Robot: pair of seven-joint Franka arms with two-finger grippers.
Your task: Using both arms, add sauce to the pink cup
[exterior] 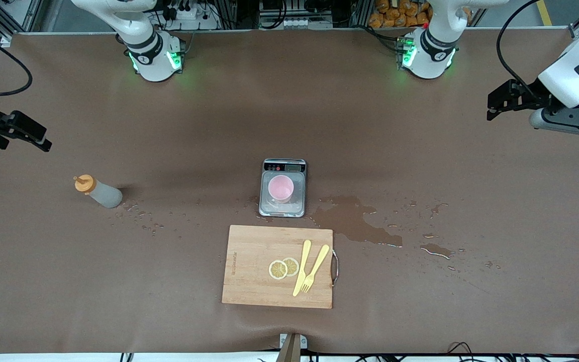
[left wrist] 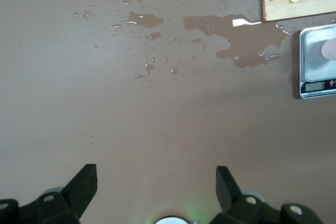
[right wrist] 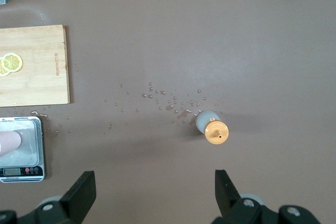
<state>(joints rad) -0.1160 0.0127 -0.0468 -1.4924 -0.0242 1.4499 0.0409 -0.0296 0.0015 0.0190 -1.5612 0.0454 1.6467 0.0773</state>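
The sauce bottle (exterior: pixel 97 191), greyish with an orange nozzle cap, stands upright on the table toward the right arm's end; it also shows in the right wrist view (right wrist: pixel 212 127). The pink cup (exterior: pixel 281 189) stands on a small scale (exterior: pixel 283 211) at mid-table; its edge shows in both the left wrist view (left wrist: pixel 331 49) and the right wrist view (right wrist: pixel 9 141). My right gripper (exterior: pixel 43 141) is open and empty, high over the table's edge near the bottle (right wrist: pixel 155 182). My left gripper (exterior: pixel 491 106) is open and empty over the left arm's end (left wrist: pixel 156 182).
A wooden cutting board (exterior: pixel 249 261) lies nearer the camera than the scale, with two lemon slices (exterior: pixel 283 268), a yellow fork (exterior: pixel 314 270) and a yellow knife (exterior: pixel 301 267). A liquid puddle (exterior: pixel 355 221) and droplets spread beside the scale toward the left arm's end.
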